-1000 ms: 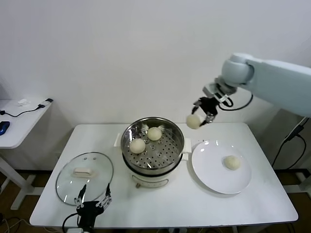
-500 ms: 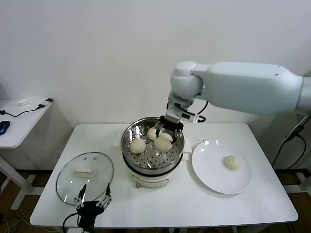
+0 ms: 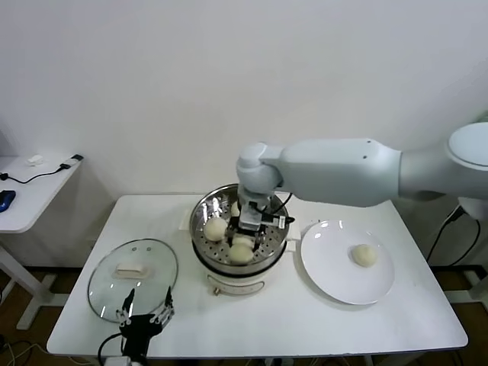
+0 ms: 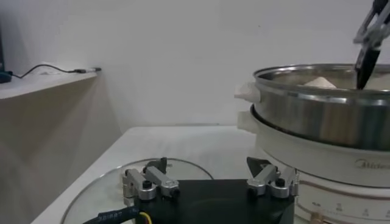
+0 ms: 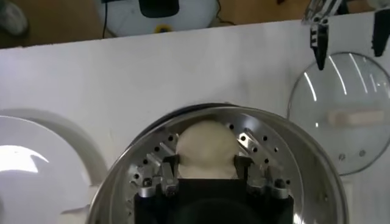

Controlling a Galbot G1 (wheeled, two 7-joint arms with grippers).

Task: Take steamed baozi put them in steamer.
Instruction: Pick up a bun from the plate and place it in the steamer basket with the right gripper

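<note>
1. Steamed baozi: four; three in the steamer at frame centre, one on the plate at right.
2. Right tool: closed around one baozi inside the steamer.
3. Left tool: spread wide, empty, lower left beside the glass lid.

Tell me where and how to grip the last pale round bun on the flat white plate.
Grip the pale round bun across its widest middle, coming straight down from above. It is a smooth dome resting on the flat white plate with open plate all around, so fingers can close on opposite sides; squeeze lightly, since it looks soft.
</note>
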